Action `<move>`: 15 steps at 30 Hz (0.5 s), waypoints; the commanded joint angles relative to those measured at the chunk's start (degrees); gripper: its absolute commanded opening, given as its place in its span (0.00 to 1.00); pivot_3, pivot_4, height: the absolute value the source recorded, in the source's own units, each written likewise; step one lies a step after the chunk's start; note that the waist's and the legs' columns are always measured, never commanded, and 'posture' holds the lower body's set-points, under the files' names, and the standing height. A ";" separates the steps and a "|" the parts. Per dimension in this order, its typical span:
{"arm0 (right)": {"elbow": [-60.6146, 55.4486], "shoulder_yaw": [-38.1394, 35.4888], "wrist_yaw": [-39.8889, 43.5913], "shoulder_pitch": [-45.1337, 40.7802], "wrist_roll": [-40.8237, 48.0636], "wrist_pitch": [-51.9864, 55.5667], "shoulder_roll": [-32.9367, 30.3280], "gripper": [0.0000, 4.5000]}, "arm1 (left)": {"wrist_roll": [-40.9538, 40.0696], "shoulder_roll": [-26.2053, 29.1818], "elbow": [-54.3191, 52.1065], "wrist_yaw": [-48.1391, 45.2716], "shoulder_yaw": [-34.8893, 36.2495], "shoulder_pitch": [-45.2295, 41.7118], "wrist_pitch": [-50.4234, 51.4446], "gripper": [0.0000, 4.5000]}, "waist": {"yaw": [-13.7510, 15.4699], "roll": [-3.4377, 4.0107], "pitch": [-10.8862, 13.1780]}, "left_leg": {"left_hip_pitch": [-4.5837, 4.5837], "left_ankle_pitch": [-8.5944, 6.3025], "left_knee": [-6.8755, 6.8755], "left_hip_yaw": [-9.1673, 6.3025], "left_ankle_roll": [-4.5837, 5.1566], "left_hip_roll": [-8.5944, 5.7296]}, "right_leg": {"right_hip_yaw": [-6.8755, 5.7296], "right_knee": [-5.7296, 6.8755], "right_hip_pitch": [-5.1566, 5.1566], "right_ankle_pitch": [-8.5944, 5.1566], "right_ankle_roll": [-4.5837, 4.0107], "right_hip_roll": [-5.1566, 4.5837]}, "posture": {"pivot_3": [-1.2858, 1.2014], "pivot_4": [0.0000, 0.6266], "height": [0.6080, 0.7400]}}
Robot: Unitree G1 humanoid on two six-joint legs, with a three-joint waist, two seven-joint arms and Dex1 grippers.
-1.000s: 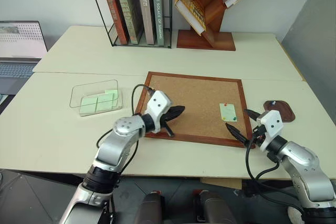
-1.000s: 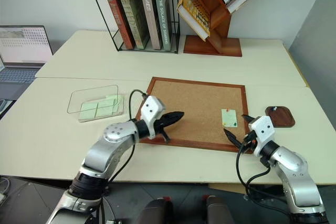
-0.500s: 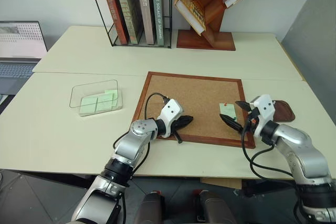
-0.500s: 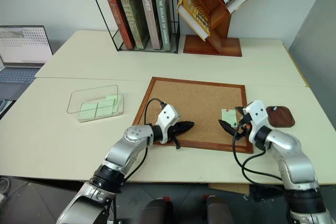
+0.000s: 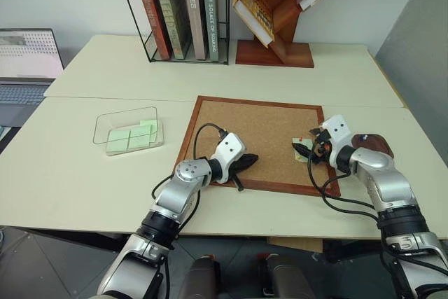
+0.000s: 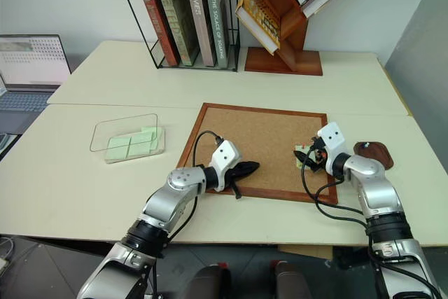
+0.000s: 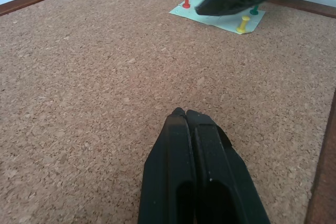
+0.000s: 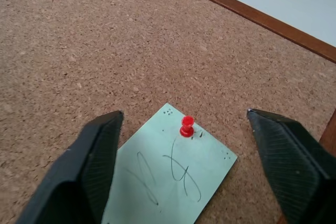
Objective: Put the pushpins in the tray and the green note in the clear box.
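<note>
The green note (image 8: 168, 182) lies on the cork board (image 5: 259, 127), near its right edge. Three pushpins hold it: red (image 8: 186, 126), yellow (image 7: 243, 23) and green (image 7: 254, 10). My right gripper (image 8: 184, 115) hovers over the note, open, with the red pin between its fingers and untouched. My left gripper (image 5: 248, 161) is shut with nothing in it, low over the board's front left part. The tray (image 5: 374, 146), a dark brown dish, sits just right of the board, partly behind my right arm. The clear box (image 5: 128, 129) stands on the table to the left with green slips inside.
A wire rack of books (image 5: 185, 12) and a slanted wooden bookshelf (image 5: 276, 26) stand at the back of the table. A laptop (image 5: 24, 61) sits at the far left. The cork board has a raised wooden frame (image 5: 280, 188).
My right gripper has moved forward from the board's front right corner to over the note and its red pin. My left arm sank and shifted right onto the board, then stayed still.
</note>
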 commanded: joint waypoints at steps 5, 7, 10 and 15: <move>3.86 -0.93 0.10 -3.10 -1.46 -3.71 0.53 0.48 | 0.24 -0.45 -0.92 0.00 0.25 1.05 0.31 0.00 | 0.00 0.01 0.00 | 0.00 0.00 -0.01 0.00 0.00 0.00 | 0.01 0.00 0.00 0.00 0.00 -0.01 | 0.52 0.24 1.00; 4.14 -0.95 0.10 -3.22 -1.63 -3.96 0.57 0.42 | 0.24 -0.45 -0.98 -0.04 0.23 1.11 0.39 0.00 | -0.01 0.01 -0.01 | 0.00 0.00 -0.01 0.00 0.00 0.01 | 0.01 0.00 0.00 0.00 0.00 -0.01 | 0.52 0.24 1.00; 4.22 -1.05 0.12 -3.42 -1.86 -4.08 0.68 0.29 | 0.18 -0.40 -1.00 -0.19 0.34 1.15 0.55 0.00 | -0.01 0.01 -0.01 | 0.01 0.00 0.00 -0.01 0.00 0.01 | 0.01 0.01 0.00 0.00 0.00 -0.01 | 0.52 0.24 1.00; 3.40 -1.21 0.51 -3.36 -1.96 -3.78 0.72 0.10 | 0.01 -0.10 -1.52 -0.66 0.22 1.77 0.98 0.00 | -0.01 0.02 -0.01 | 0.00 0.00 0.00 -0.01 0.00 0.02 | 0.02 0.01 0.00 0.00 0.00 -0.01 | 0.52 0.24 1.00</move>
